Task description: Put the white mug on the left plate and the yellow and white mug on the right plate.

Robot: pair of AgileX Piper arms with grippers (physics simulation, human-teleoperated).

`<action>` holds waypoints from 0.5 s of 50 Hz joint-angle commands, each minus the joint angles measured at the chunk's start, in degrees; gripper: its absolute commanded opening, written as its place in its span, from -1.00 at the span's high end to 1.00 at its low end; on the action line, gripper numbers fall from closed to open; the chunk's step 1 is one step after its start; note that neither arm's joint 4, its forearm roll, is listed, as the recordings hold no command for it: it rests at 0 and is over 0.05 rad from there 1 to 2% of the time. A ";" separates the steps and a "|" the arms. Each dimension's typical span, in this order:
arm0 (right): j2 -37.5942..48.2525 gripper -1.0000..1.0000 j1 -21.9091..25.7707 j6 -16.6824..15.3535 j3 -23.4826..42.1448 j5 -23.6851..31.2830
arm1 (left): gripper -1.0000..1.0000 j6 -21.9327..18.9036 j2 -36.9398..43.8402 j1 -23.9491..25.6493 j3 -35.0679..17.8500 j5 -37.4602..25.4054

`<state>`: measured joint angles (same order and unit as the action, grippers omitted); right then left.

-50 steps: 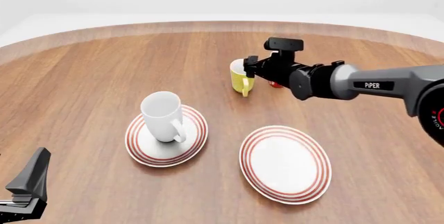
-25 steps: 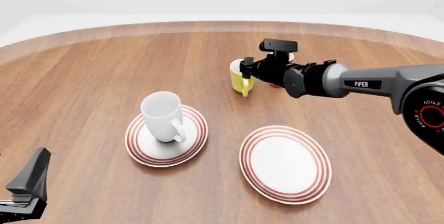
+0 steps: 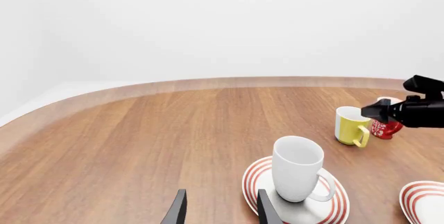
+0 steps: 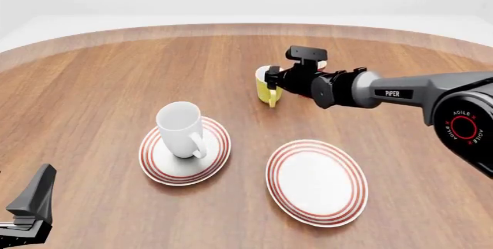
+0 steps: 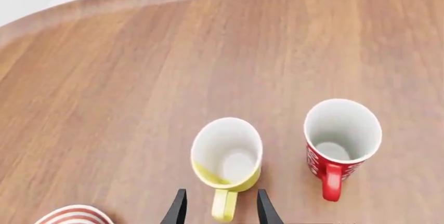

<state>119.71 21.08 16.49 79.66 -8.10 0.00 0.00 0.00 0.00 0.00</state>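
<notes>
The white mug [image 4: 181,127] stands upright on the left plate [image 4: 158,165], handle toward me; both also show in the left wrist view, the mug [image 3: 297,168] on the plate [image 3: 255,177]. The right plate [image 4: 317,181] is bare. The yellow and white mug [image 4: 266,89] stands on the table further back. My right gripper [image 4: 273,78] is open at its near side; in the right wrist view its fingers [image 5: 179,209] flank the handle of that mug [image 5: 227,154]. My left gripper [image 4: 31,205] is open and empty at the near left corner.
A red-and-white patterned mug [image 5: 340,141] stands upright close beside the yellow one, mostly hidden behind my right arm in the front view. The wooden table's curved far edge [image 4: 246,28] runs behind the mugs.
My right gripper has moved left and slightly down onto the yellow and white mug. The mugs, plates and left arm have not moved.
</notes>
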 commanded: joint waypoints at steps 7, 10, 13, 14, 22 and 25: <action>1.77 -1.00 -0.09 1.32 1.10 0.99 | -1.00 0.00 0.00 0.00 0.00 0.00; 1.96 -1.00 0.06 1.58 1.14 1.11 | -1.00 0.00 0.00 0.00 0.00 0.00; 2.13 -1.00 0.10 1.73 1.35 1.32 | -1.00 0.00 0.00 0.00 0.00 0.00; 2.15 -1.00 0.11 1.68 1.39 1.35 | -1.00 0.00 0.00 0.00 0.00 0.00; 2.37 -1.00 0.55 2.39 1.43 1.72 | -1.00 0.00 0.00 0.00 0.00 0.00; 2.49 -1.00 0.58 2.60 1.48 1.88 | -1.00 0.00 0.00 0.00 0.00 0.00</action>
<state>121.75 21.40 18.38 80.91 -6.70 0.00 0.00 0.00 0.00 0.00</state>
